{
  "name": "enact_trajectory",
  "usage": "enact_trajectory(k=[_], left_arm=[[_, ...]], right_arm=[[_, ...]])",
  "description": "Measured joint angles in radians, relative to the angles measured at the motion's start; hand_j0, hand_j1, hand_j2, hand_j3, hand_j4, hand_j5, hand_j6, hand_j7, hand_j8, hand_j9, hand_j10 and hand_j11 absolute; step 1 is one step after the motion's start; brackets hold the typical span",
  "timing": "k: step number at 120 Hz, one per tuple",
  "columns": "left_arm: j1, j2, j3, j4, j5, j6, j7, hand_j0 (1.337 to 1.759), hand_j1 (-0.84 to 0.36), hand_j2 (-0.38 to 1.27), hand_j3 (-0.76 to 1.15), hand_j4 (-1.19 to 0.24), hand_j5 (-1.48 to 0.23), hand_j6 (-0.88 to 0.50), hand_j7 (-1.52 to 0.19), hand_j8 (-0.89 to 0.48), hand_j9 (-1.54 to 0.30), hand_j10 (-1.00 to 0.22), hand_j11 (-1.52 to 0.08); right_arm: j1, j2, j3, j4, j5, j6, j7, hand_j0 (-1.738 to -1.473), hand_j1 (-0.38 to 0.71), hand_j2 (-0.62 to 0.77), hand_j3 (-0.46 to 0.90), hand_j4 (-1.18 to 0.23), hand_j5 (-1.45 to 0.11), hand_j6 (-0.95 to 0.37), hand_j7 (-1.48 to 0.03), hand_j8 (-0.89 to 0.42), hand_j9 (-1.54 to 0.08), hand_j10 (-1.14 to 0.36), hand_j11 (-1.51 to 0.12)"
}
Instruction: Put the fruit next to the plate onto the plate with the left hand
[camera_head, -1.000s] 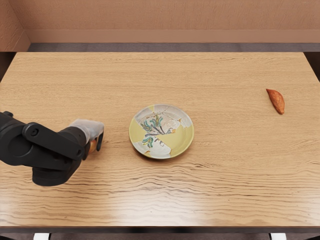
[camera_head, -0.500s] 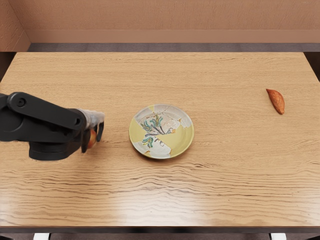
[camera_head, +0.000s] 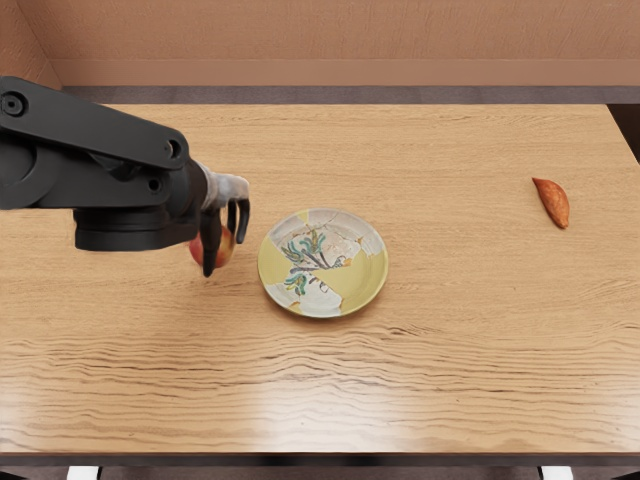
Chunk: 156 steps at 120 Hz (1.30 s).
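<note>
Fruit (camera_head: 224, 249), roundish, long axis unclear, in grasp of left hand (camera_head: 220, 212) just beside plate (camera_head: 375, 272)

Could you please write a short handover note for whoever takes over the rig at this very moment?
Left hand: fingers shut around the fruit, just left of the plate.
Right hand: not in view.
Plate: near the middle of the table, nothing on it.
Done: fruit grasped.
Left: carry it right, over the plate, set it down, release.
Note: an orange piece lies far right; probably leave it alone.
</note>
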Motion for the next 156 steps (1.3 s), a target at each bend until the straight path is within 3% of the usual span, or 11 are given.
enact_trajectory(k=[7,20,38,56,69,82,96,112,126,139,156], left_arm=[[0.000,-0.024,-0.014,0.007,-0.009,-0.005,0.001,1.652,-0.28,0.44,0.00,-0.81,-1.27,-0.37,-1.19,-0.33,-1.19,-0.60,-1.16],[0.012,-0.068,-0.039,0.032,-0.016,-0.008,0.001,1.652,-0.29,0.52,0.00,-0.82,-1.25,-0.41,-1.18,-0.36,-1.18,-0.64,-1.15],[0.024,-0.140,-0.068,0.074,-0.020,-0.003,-0.001,1.652,-0.27,0.46,0.00,-0.82,-1.25,-0.39,-1.17,-0.35,-1.17,-0.67,-1.15],[0.046,-0.189,-0.089,0.117,-0.021,0.003,-0.002,1.655,-0.41,0.69,0.00,-0.83,-1.23,-0.43,-1.17,-0.39,-1.16,-0.75,-1.15],[0.048,-0.193,-0.108,0.139,-0.017,0.034,-0.003,1.656,-0.23,0.43,0.00,-0.60,-0.87,-0.36,-0.83,-0.34,-0.83,-0.56,-0.82],[0.050,-0.187,-0.116,0.147,-0.016,0.045,-0.003,1.657,-0.12,0.27,0.00,-0.46,-0.65,-0.32,-0.63,-0.31,-0.62,-0.43,-0.62],[0.078,-0.061,-0.145,0.148,-0.039,0.015,-0.003,1.657,-0.05,0.18,0.00,-0.37,-0.51,-0.29,-0.50,-0.28,-0.49,-0.35,-0.49],[0.140,0.227,-0.236,0.152,-0.222,-0.262,-0.004,1.658,0.00,0.12,0.00,-0.31,-0.42,-0.27,-0.41,-0.27,-0.41,-0.30,-0.41],[0.289,0.468,-0.332,0.168,-0.361,-0.470,-0.004,1.658,0.02,0.09,0.00,-0.28,-0.38,-0.26,-0.38,-0.26,-0.37,-0.28,-0.37],[0.548,0.537,-0.522,0.215,-0.417,-0.636,-0.003,1.658,0.03,0.07,0.00,-0.27,-0.36,-0.26,-0.35,-0.26,-0.35,-0.27,-0.35],[0.648,0.604,-0.721,0.253,-0.465,-0.725,-0.003,1.658,0.04,0.06,0.00,-0.26,-0.34,-0.25,-0.34,-0.25,-0.34,-0.26,-0.34]], right_arm=[[0.000,0.000,0.000,0.000,0.000,0.000,0.000,-1.658,-0.31,-0.01,0.00,-0.04,-0.05,-0.04,-0.05,-0.04,-0.05,-0.04,-0.05],[0.000,0.000,0.000,0.000,0.000,0.000,0.000,-1.658,-0.31,-0.01,0.00,-0.04,-0.05,-0.04,-0.05,-0.04,-0.05,-0.04,-0.05],[0.000,0.000,0.000,0.000,0.000,0.000,0.000,-1.658,-0.31,-0.01,0.00,-0.04,-0.05,-0.04,-0.05,-0.04,-0.05,-0.04,-0.05],[0.000,0.000,0.000,0.000,0.000,0.000,0.000,-1.658,-0.31,-0.01,0.00,-0.04,-0.05,-0.04,-0.05,-0.04,-0.05,-0.04,-0.05],[0.000,0.000,0.000,0.000,0.000,0.000,0.000,-1.658,-0.31,-0.01,0.00,-0.04,-0.05,-0.04,-0.05,-0.04,-0.05,-0.04,-0.05],[0.000,0.000,0.000,0.000,0.000,0.000,0.000,-1.658,-0.31,-0.01,0.00,-0.04,-0.05,-0.04,-0.05,-0.04,-0.05,-0.04,-0.05],[0.000,0.000,0.000,0.000,0.000,0.000,0.000,-1.658,-0.31,-0.01,0.00,-0.04,-0.05,-0.04,-0.05,-0.04,-0.05,-0.04,-0.05],[0.000,0.000,0.000,0.000,0.000,0.000,0.000,-1.658,-0.31,-0.01,0.00,-0.04,-0.05,-0.04,-0.05,-0.04,-0.05,-0.04,-0.05],[0.000,0.000,0.000,0.000,0.000,0.000,0.000,-1.658,-0.31,-0.01,0.00,-0.04,-0.05,-0.04,-0.05,-0.04,-0.05,-0.04,-0.05],[0.000,0.000,0.000,0.000,0.000,0.000,0.000,-1.658,-0.31,-0.01,0.00,-0.04,-0.05,-0.04,-0.05,-0.04,-0.05,-0.04,-0.05],[0.000,0.000,0.000,0.000,0.000,0.000,0.000,-1.658,-0.31,-0.01,0.00,-0.04,-0.05,-0.04,-0.05,-0.04,-0.05,-0.04,-0.05]])
